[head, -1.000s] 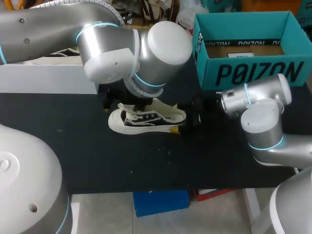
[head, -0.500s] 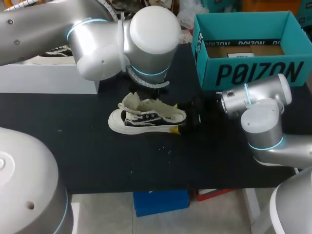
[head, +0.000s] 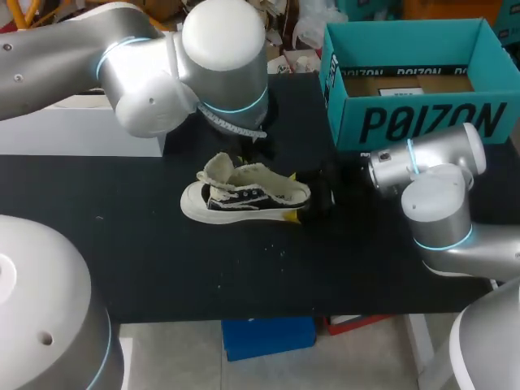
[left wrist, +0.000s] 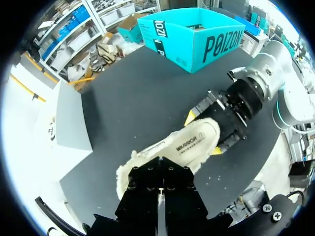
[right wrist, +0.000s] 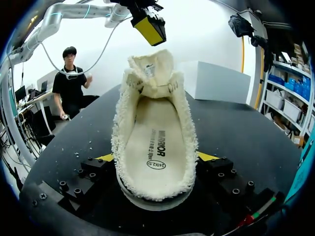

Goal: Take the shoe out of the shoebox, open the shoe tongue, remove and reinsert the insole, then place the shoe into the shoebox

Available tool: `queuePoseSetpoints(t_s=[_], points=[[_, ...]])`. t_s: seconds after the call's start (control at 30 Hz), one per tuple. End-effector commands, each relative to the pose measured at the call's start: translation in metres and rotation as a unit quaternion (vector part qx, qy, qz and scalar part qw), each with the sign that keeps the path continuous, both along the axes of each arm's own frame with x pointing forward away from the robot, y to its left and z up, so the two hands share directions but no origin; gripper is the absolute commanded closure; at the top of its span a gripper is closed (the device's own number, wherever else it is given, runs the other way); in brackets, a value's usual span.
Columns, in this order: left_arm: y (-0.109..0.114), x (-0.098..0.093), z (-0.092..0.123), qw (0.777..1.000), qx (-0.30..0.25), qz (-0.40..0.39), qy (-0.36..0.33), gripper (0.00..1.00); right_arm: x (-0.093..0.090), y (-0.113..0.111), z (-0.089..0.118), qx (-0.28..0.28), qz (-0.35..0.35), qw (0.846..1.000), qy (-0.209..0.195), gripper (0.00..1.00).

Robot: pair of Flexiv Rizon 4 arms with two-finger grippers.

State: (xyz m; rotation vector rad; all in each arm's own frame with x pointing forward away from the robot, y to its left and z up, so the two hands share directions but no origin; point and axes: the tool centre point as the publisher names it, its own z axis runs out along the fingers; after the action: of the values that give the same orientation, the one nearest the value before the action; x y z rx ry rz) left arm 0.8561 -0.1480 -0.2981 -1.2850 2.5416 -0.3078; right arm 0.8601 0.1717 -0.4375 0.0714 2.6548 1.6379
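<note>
Grasping the shoe at its heel with right fingers; ahead, above its tongue, left arm, grasping nothing.

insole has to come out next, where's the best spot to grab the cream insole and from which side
Probably its heel-end edge, coming down from above. The flat cream printed insole lies exposed in the open top of the black-and-white fleece-lined shoe, while its toe end runs under the raised tongue. The right tool clamps the heel's outer sides, leaving the inside free.

A black table carries a long white box at its far left edge.
</note>
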Motion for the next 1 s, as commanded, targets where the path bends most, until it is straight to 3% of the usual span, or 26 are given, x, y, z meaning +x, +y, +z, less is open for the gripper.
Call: queuePoseSetpoints(t_s=[0.03, 0.13, 0.2, 0.4, 0.9, 1.0], points=[[0.005, -0.001, -0.005, 0.988, -0.048, -0.115, 0.087, 1.00, 0.001, 0.000, -0.004, -0.001, -0.001, 1.000, 0.001, 1.00], [0.002, -0.007, -0.005, 0.964, -0.025, -0.225, 0.142, 1.00, 0.001, 0.000, -0.004, -0.001, -0.001, 1.000, 0.001, 1.00], [0.003, -0.008, -0.003, 0.948, -0.013, -0.262, 0.183, 1.00, 0.001, 0.000, -0.004, -0.001, -0.001, 1.000, 0.001, 1.00], [0.005, -0.014, 0.005, 0.918, 0.005, -0.338, 0.209, 1.00, 0.001, 0.000, -0.004, -0.001, -0.001, 1.000, 0.001, 1.00], [0.005, -0.014, 0.005, 0.918, 0.005, -0.338, 0.209, 1.00, 0.001, 0.000, -0.004, -0.001, -0.001, 1.000, 0.001, 1.00], [0.005, -0.009, 0.002, 0.900, -0.004, -0.376, 0.220, 1.00, 0.001, 0.000, -0.004, -0.001, -0.001, 1.000, 0.001, 1.00]])
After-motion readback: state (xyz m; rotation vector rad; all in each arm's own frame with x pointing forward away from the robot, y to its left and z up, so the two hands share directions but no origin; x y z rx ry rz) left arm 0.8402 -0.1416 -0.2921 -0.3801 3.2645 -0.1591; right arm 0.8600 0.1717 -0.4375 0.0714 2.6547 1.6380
